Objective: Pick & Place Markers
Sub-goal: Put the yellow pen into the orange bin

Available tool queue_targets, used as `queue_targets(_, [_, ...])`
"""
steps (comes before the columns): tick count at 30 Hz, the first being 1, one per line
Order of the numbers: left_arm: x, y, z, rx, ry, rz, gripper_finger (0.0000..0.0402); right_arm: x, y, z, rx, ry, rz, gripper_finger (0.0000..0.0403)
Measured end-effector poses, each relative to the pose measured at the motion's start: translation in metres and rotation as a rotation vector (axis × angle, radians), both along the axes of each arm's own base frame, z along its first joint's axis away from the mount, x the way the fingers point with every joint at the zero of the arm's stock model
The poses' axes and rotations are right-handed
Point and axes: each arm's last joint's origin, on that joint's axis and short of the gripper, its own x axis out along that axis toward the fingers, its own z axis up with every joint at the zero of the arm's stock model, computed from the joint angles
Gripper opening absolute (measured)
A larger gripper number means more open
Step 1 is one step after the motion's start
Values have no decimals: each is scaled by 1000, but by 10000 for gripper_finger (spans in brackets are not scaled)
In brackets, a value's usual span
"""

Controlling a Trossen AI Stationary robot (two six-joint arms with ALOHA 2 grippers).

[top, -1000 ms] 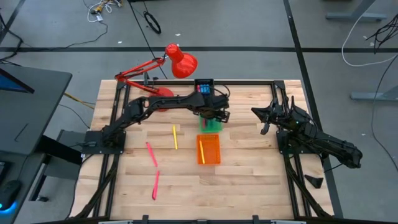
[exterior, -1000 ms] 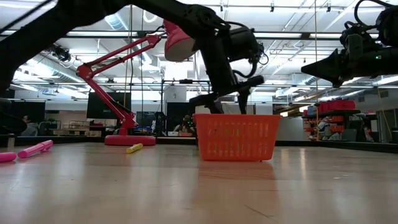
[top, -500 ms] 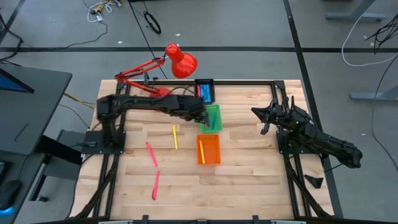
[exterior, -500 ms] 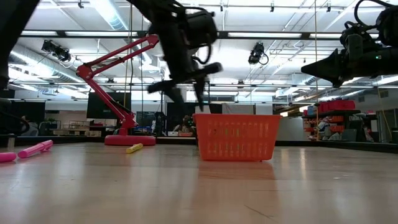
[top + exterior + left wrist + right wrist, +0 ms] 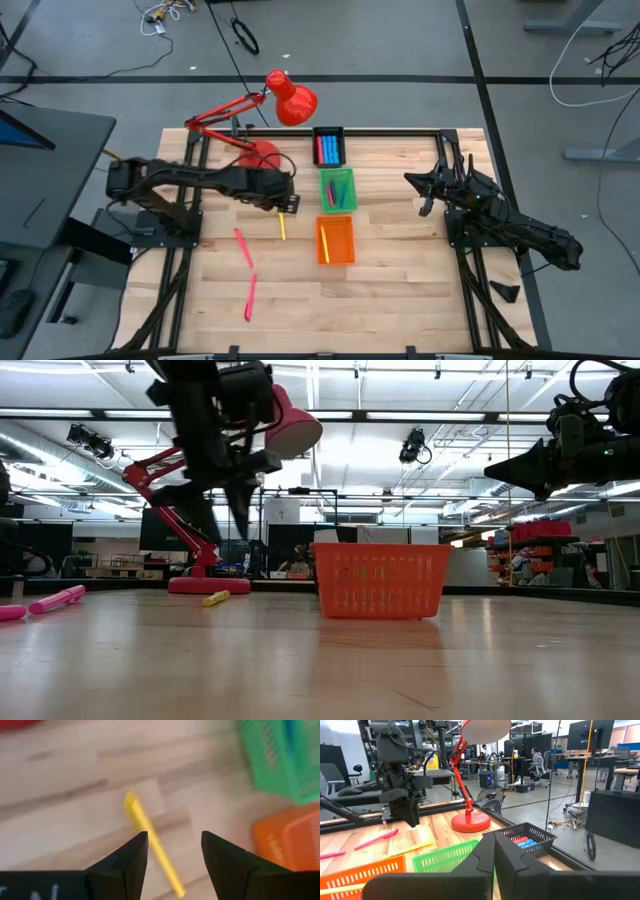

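Note:
My left gripper point(image 5: 288, 204) is open and hovers above the far end of a yellow marker point(image 5: 281, 222) that lies flat on the wood. In the left wrist view the marker point(image 5: 150, 840) runs between and below the fingers, untouched. Two pink markers point(image 5: 243, 247) point(image 5: 249, 297) lie flat nearer the table's left near part. The black tray point(image 5: 329, 147) holds blue and pink markers, the green tray point(image 5: 337, 190) holds a few, and the orange tray point(image 5: 335, 240) holds a yellow one. My right gripper point(image 5: 424, 192) is shut and waits raised at the table's right.
A red desk lamp point(image 5: 290, 100) stands with its base point(image 5: 262, 155) at the far edge, just behind my left arm. The three trays sit in a row down the table's middle. A black frame runs along the table's far edge and sides.
My left gripper has swung from above the green tray toward the table's left, and now hangs over the yellow marker. It has stayed open. The markers on the table have not moved.

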Motion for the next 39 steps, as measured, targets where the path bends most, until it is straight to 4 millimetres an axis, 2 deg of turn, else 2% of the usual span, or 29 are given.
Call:
queue_targets(4, [-11, -8, -6, -51, 15, -10, 190, 0, 0, 0, 0, 0, 0, 10])
queue_targets(11, [-12, -20, -10, -117, 29, -31, 190, 0, 0, 0, 0, 0, 0, 10])
queue_targets(18, [-14, -26, -11, -147, 158, 71, 190, 0, 0, 0, 0, 0, 0, 10])
queue_targets(30, [31, -20, -18, -149, 249, 161, 190, 0, 0, 0, 0, 0, 0, 10])
queue_targets(39, [38, -19, -23, -157, 294, 248, 173, 0, 0, 0, 0, 0, 0, 10])
